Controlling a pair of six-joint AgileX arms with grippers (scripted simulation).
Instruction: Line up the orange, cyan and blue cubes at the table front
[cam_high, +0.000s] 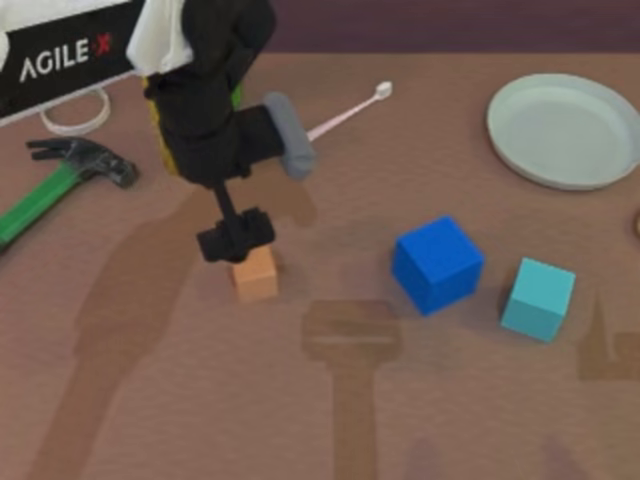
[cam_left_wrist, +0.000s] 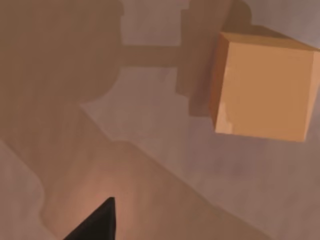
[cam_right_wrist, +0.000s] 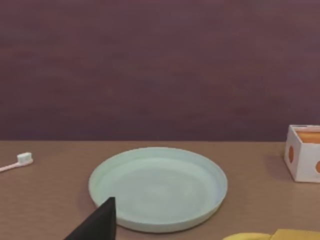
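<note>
1. Orange cube (cam_high: 256, 275) sits on the table (cam_high: 150, 400), left of centre.
2. Left hand (cam_high: 236, 238) hangs right over it; whether its fingers are spread, I cannot tell.
3. Blue cube (cam_high: 437, 264) and cyan cube (cam_high: 538, 298) lie rightward.
4. Plate (cam_high: 565, 130) lies far right.

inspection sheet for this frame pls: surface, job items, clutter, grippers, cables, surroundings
Surface: reddish-brown table, arm shadows across it, no spills seen.
Job's things: orange cube left of centre; blue cube and cyan cube to its right, apart from each other; not lined up yet.
Clutter: hammer at far left, toothbrush and pale plate at the back, white-and-orange box beside the plate.
Grippers: left gripper at the orange cube's back edge, grip not visible; right gripper outside the top view.
Cables: white loop by the hammer's head.
Surroundings: dark purple wall behind the table.
</note>
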